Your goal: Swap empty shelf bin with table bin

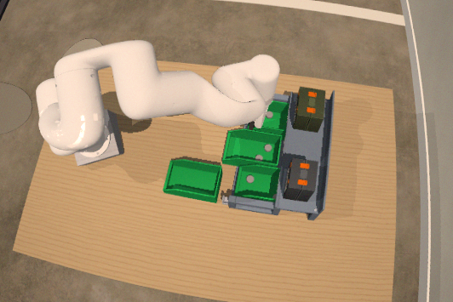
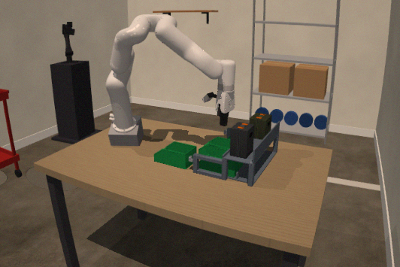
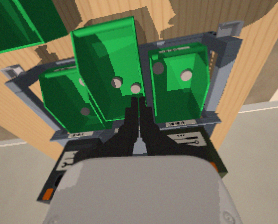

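The empty green bin [image 1: 193, 179] [image 2: 176, 154] [image 3: 19, 31] stands on the table in front of the shelf, open side up. The green bin with parts [image 1: 247, 143] [image 2: 213, 149] [image 3: 111, 54] is in the shelf's middle place. Its front sticks out past the front rail and past both neighbours, and it looks raised at the front; whether it rests on the lip is hidden. Parts show in it near its rear. My gripper [image 1: 252, 126] [image 2: 224, 124] [image 3: 138, 105] is shut and empty, above the shelf by the gap between the middle bin and its neighbour.
Green bins with parts [image 1: 260, 186] [image 1: 278, 110] [image 3: 62, 105] [image 3: 192, 97] stand in the places on either side. The grey shelf [image 1: 255, 207] [image 2: 210, 159] [image 3: 224, 82] has an upper board behind, bearing a black case [image 1: 300, 186] [image 2: 240, 142] and an olive case [image 1: 310, 122] [image 2: 260, 128].
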Controlling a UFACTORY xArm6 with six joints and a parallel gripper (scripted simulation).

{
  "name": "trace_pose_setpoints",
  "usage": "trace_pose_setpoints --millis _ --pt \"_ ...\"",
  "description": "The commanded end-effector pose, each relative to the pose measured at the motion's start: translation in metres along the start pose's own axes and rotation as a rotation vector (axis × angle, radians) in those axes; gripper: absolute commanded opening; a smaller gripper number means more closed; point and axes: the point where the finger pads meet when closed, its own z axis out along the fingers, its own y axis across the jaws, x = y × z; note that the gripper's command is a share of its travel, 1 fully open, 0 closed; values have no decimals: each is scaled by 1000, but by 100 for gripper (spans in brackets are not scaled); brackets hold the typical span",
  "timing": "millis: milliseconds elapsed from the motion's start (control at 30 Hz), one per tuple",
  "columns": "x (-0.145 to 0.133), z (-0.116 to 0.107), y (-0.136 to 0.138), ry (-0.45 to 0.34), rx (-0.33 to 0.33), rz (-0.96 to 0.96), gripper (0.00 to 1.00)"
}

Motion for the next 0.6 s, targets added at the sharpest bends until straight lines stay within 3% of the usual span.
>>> trace_pose_setpoints --millis 0,567 --pt "10 2 -8 -17 -1 196 0" --pt "84 27 -50 3 -12 933 0"
